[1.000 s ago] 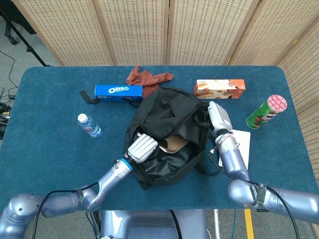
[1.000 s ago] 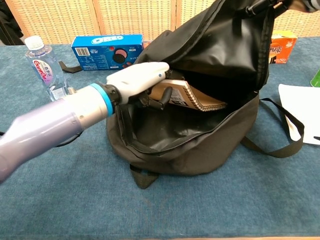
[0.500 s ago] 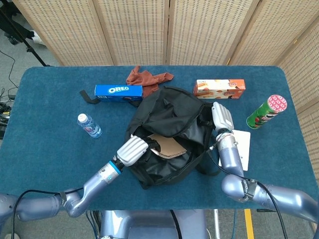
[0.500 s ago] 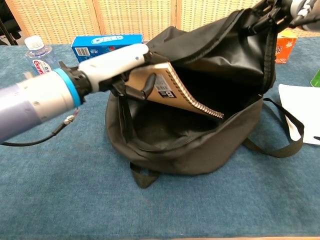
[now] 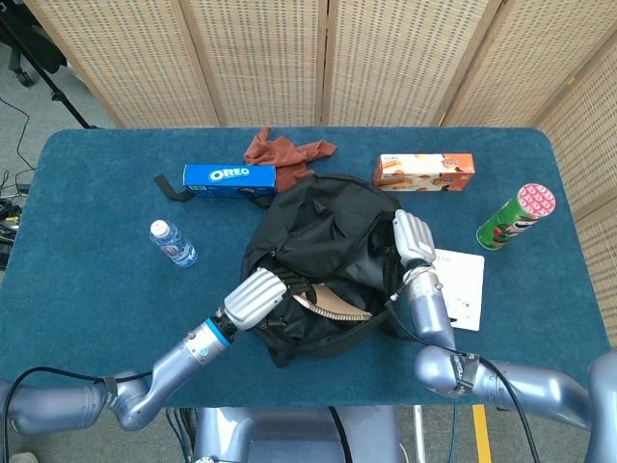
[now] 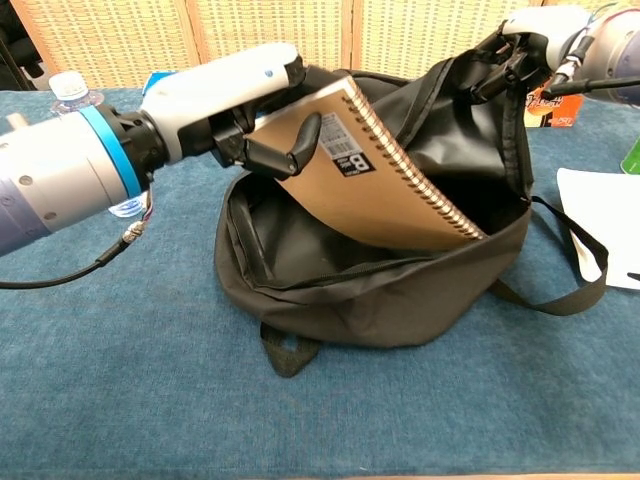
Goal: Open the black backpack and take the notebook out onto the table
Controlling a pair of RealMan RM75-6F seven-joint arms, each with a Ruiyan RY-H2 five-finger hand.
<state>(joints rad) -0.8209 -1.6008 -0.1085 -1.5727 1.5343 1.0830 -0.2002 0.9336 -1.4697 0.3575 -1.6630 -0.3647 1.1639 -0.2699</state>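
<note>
The black backpack [image 5: 323, 231] [image 6: 400, 290] lies open in the middle of the blue table. My left hand [image 5: 255, 296] [image 6: 235, 95] grips the top corner of a brown spiral notebook [image 6: 375, 175] [image 5: 328, 304] and holds it tilted, most of it above the bag's mouth, its lower corner still inside. My right hand [image 5: 412, 236] [image 6: 535, 35] grips the backpack's upper rim on the right side and holds the opening up.
An Oreo box [image 5: 229, 177], a brown cloth [image 5: 286, 149] and an orange snack box [image 5: 424, 171] lie behind the bag. A water bottle [image 5: 173, 242] stands at the left, a green chip can [image 5: 516, 217] and a white paper [image 5: 461, 287] at the right.
My left hand has lifted the notebook up and out of the bag toward the left. My right hand has moved lower with the rim, and the bag has sagged.
</note>
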